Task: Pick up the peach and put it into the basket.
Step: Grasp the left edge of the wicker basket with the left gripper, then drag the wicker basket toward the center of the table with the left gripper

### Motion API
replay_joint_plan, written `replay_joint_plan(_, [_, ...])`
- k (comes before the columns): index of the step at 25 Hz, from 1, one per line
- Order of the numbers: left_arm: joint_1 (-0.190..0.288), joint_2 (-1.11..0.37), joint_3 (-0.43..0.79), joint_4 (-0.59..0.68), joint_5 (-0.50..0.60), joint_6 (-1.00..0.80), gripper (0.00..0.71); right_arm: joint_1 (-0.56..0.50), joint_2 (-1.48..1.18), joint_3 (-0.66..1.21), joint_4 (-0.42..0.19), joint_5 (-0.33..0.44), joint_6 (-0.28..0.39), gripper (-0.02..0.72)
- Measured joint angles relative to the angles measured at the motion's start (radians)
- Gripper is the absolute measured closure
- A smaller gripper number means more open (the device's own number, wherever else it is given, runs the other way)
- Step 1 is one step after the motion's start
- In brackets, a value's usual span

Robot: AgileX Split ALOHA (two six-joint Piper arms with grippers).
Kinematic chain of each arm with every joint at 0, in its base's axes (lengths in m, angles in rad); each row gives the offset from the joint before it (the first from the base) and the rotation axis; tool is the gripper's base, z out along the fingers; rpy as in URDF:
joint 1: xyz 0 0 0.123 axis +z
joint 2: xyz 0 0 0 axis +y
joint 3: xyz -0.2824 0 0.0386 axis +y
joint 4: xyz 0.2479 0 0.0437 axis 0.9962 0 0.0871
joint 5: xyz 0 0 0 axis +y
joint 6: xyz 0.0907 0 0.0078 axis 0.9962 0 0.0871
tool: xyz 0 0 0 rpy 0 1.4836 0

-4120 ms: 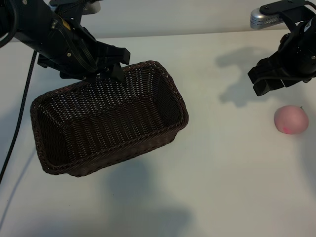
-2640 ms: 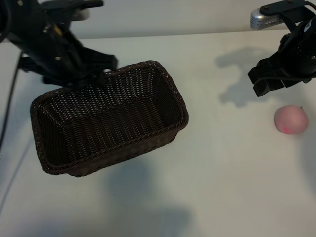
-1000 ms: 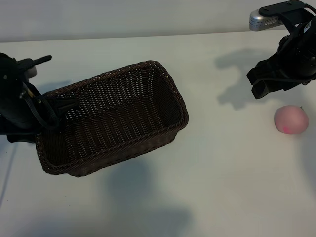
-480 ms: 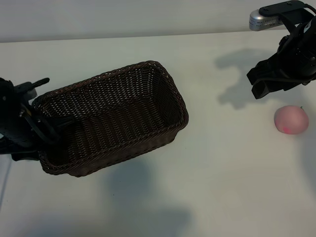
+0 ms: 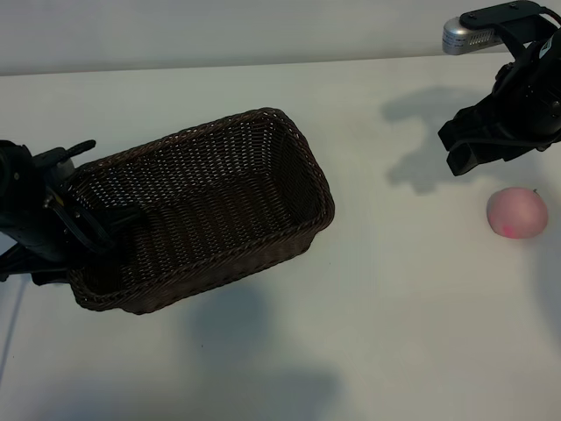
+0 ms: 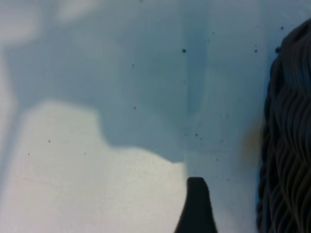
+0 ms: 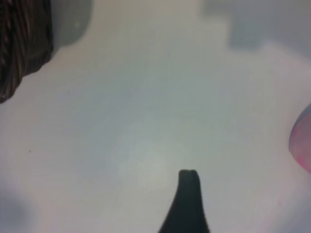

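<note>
At basket's (image 5: 263, 189) end | left gripper (image 5: 88, 230) apart, seemingly straddling rim | right gripper (image 5: 478, 149) apart (empty)

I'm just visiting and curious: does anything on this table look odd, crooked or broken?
Nothing looks broken or spilled. The basket sits skewed to the table's edge, and the peach lies outside it, far off near the right end effector.

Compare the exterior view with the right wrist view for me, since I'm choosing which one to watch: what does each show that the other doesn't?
Only the exterior view shows both arms, the left gripper at the basket's end, the right gripper above the table, and the whole peach. Only the right wrist view shows one finger up close. Both show basket, peach and table.
</note>
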Motion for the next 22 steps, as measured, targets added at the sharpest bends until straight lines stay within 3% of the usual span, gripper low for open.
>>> replay_joint_plan(4, [0.000,0.000,0.000,-0.002,0.000,0.000,0.206,0.000,0.000,0.000,0.000,0.000,0.000,0.108])
replay_joint_plan(7, [0.000,0.000,0.000,-0.002,0.000,-0.001,0.291,0.000,0.000,0.000,0.000,0.000,0.000,0.108])
replay_joint_plan(22, [0.001,0.000,0.000,-0.021,0.000,0.000,0.297,0.000,0.000,0.000,0.000,0.000,0.000,0.108])
